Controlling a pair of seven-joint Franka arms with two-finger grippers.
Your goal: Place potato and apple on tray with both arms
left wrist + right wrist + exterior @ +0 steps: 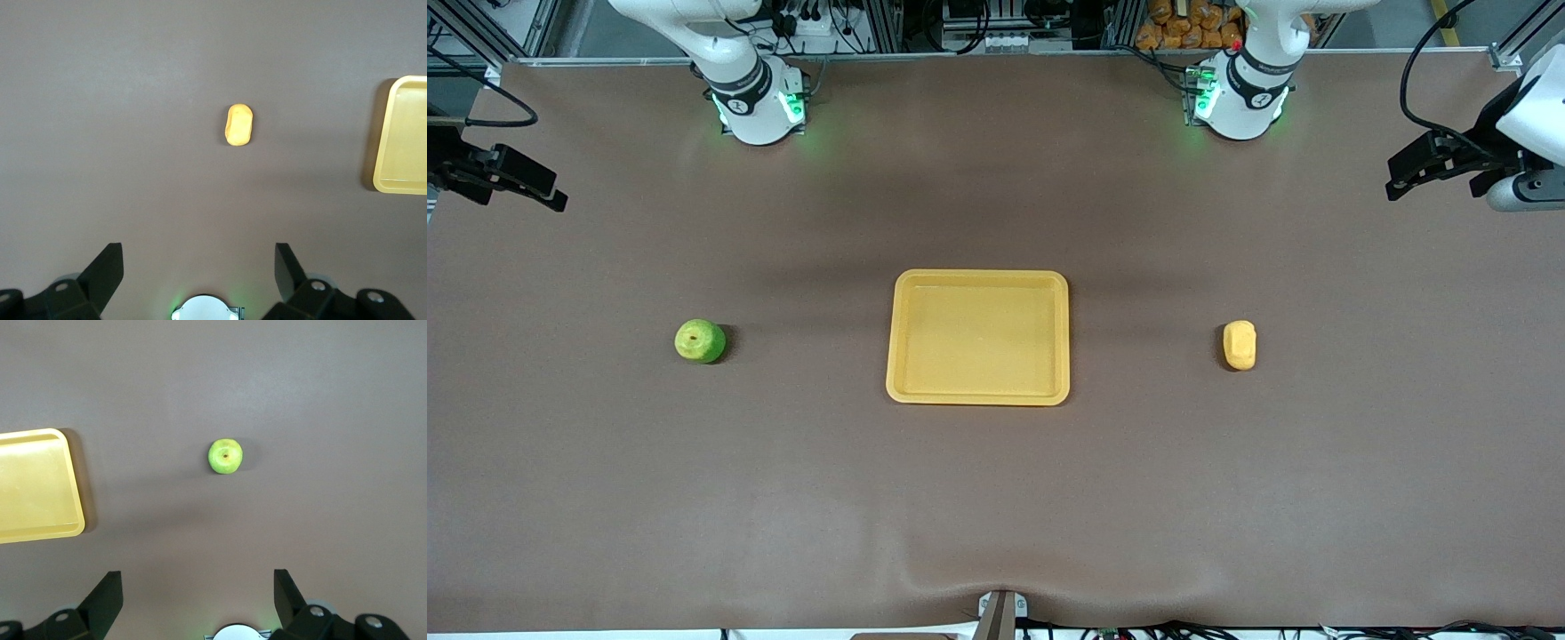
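Observation:
The yellow-orange tray [978, 342] lies flat in the middle of the table with nothing on it. The green apple [700, 341] sits on the table toward the right arm's end, stem dimple up. The oblong yellow potato [1240, 345] lies toward the left arm's end. My left gripper [1398, 178] hangs high over the table's edge at the left arm's end, open and holding nothing. My right gripper [547, 188] hangs likewise over the right arm's end, open. The left wrist view shows the potato [239, 125] and a tray [403, 137] edge. The right wrist view shows the apple [225, 456] and the tray [37, 483].
The brown table mat [996, 498] is bare apart from these three things. Both arm bases [760, 107] [1240, 102] stand lit green along the table's edge farthest from the front camera. A small bracket [1000, 613] sits at the nearest edge.

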